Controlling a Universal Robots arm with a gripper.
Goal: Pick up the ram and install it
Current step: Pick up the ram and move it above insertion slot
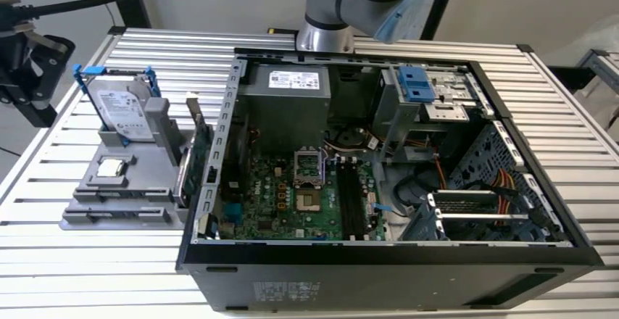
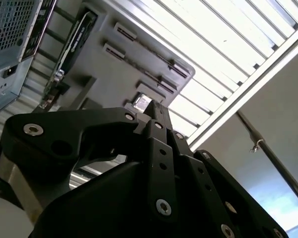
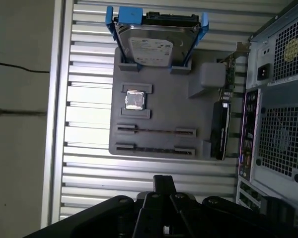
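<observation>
1. The tool point(image 3: 164, 179) is seen in both wrist views with its fingertips pressed together, and nothing is pinched between them.
2. The ram point(image 3: 156, 131) is found standing on edge in a long slot of the grey holder point(image 3: 164, 114). It is untouched by the tool, which is held apart from it.
3. A second thin stick point(image 3: 154, 148) is set in the neighbouring slot, parallel to the first.
4. On the same holder a processor chip point(image 3: 134, 100) is laid flat, and a hard drive point(image 3: 156, 44) in a blue frame is propped at the holder's end away from the tool.
5. A green card point(image 3: 221, 134) with a metal bracket is stood on edge along the holder's side nearest the computer case point(image 1: 387, 261).
6. The case is laid open on the slatted table point(image 1: 174, 51), with the holder placed at the exterior view's left of it.
7. Inside the case the motherboard point(image 1: 280, 203) is exposed, and its long black slots point(image 1: 350, 203) are seen beside the processor socket.
</observation>
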